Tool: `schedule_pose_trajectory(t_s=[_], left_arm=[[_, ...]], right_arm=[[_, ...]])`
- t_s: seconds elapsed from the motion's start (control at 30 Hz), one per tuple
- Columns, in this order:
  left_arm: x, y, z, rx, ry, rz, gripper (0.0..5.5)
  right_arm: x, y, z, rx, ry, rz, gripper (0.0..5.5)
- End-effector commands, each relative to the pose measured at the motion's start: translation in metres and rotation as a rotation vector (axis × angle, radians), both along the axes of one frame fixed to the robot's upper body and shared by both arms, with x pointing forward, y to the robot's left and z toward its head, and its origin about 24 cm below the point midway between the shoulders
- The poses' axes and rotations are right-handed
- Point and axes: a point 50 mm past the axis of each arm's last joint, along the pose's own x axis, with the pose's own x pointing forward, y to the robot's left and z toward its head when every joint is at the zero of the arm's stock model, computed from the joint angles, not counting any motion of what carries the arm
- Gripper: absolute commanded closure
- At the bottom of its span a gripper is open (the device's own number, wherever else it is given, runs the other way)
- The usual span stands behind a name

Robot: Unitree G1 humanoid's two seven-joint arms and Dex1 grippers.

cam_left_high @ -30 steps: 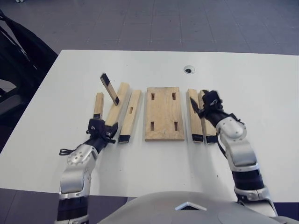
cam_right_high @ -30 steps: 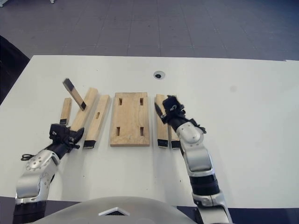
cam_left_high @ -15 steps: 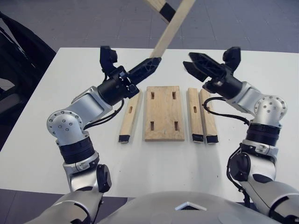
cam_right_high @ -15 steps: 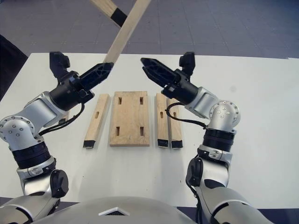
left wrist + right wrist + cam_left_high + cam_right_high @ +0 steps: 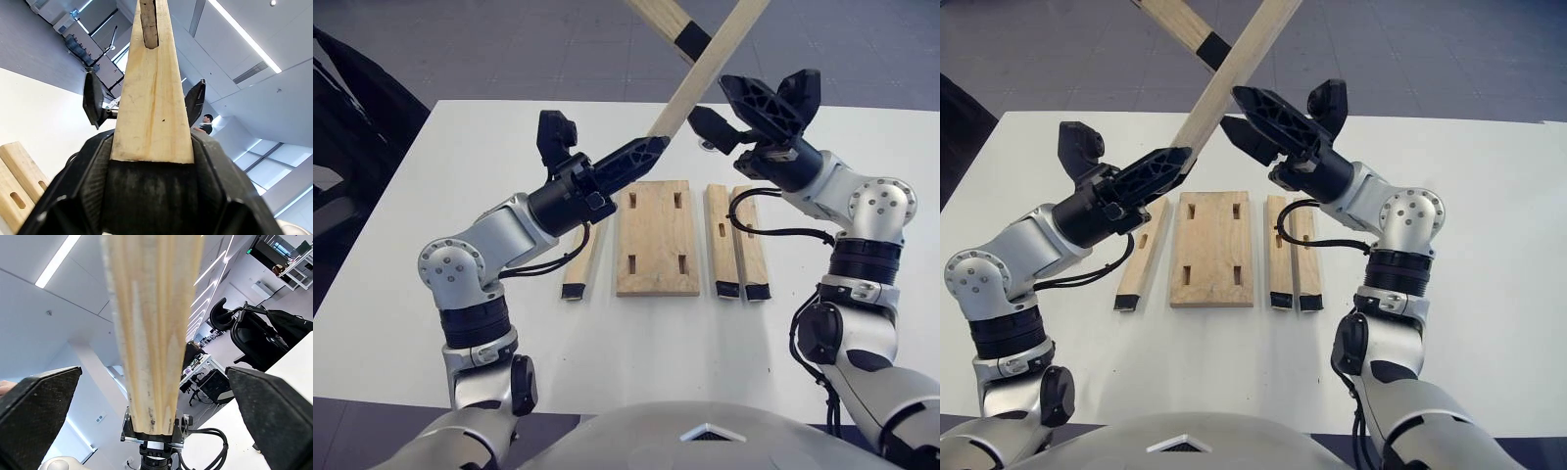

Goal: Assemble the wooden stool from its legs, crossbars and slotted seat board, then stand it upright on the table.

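Note:
My left gripper is raised over the table and shut on the lower end of a pale wooden leg that slants up and to the right. A crossbar with a black band meets this leg near its middle. In the left wrist view the leg is clamped between the black fingers. My right gripper is open, one finger on each side of the leg; in the right wrist view the leg stands between the spread fingers. The slotted seat board lies flat below.
On the white table, one slotted leg lies left of the seat board and two more lie to its right. Bare table stretches to the far right and along the front edge.
Both arms have risen from the table. The left gripper has carried the leg with its crossbar up and rightward, and the open right gripper has moved in around the leg.

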Motion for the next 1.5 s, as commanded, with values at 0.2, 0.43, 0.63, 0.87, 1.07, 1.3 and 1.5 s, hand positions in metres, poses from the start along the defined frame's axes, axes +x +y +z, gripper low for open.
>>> schedule_pose_trajectory(t_s=[0.2, 0.43, 0.63, 0.87, 1.07, 1.3, 1.5], left_arm=[[-0.004, 0.000, -0.008, 0.064, 0.020, 0.002, 3.45], [-0.001, 0.000, -0.007, 0.068, 0.016, 0.013, 3.45], [-0.003, 0.003, -0.008, 0.079, 0.015, 0.007, 3.45], [-0.002, 0.004, -0.011, 0.087, 0.020, 0.011, 3.45], [-0.002, 0.005, -0.010, 0.094, -0.005, 0.018, 3.46], [-0.002, 0.008, -0.008, 0.115, -0.067, 0.012, 3.46], [-0.005, 0.018, -0.002, 0.145, -0.124, 0.000, 2.50]], right_arm=[[0.006, 0.010, 0.016, 0.005, -0.026, 0.015, 0.26], [0.004, 0.015, 0.007, -0.095, -0.024, 0.025, 1.63], [0.010, 0.009, 0.006, -0.074, -0.008, -0.021, 2.65], [0.009, 0.006, 0.004, -0.083, -0.006, -0.018, 3.41], [0.007, 0.004, 0.003, -0.114, -0.012, -0.005, 3.41], [0.007, 0.001, 0.007, -0.121, -0.031, -0.002, 3.44], [0.016, -0.005, 0.005, -0.138, -0.011, -0.077, 3.45]])
